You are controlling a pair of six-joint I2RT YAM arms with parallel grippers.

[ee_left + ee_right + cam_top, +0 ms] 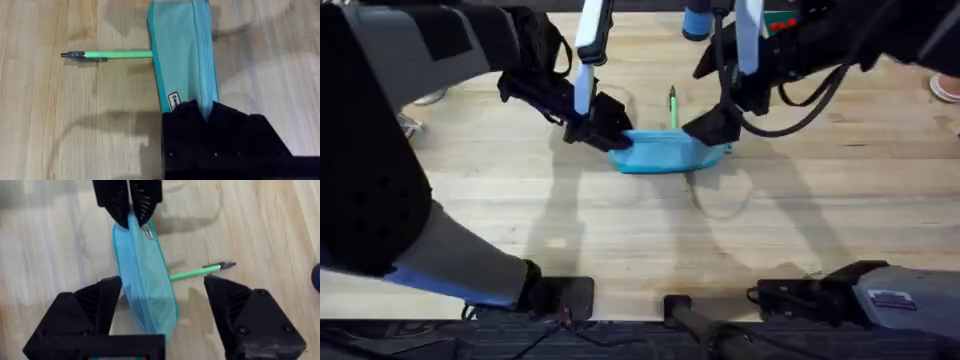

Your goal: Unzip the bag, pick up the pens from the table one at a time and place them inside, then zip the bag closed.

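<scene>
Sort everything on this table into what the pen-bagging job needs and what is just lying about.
Job:
- bag, one end pinched by the left gripper
- green pen beside it
- right gripper, open over the bag's other end

Lying about:
- blue object at the table's far edge

1. One light blue soft fabric pencil pouch (pixel 665 152), elongated, with a zipper along its top.
2. One bright green thin stick pen (pixel 117 54) with a dark tip.
3. One pale wooden tabletop (pixel 650 235) of jointed planks.
4. Two black two-finger grippers: left gripper (pixel 610 135), right gripper (pixel 715 128).
</scene>
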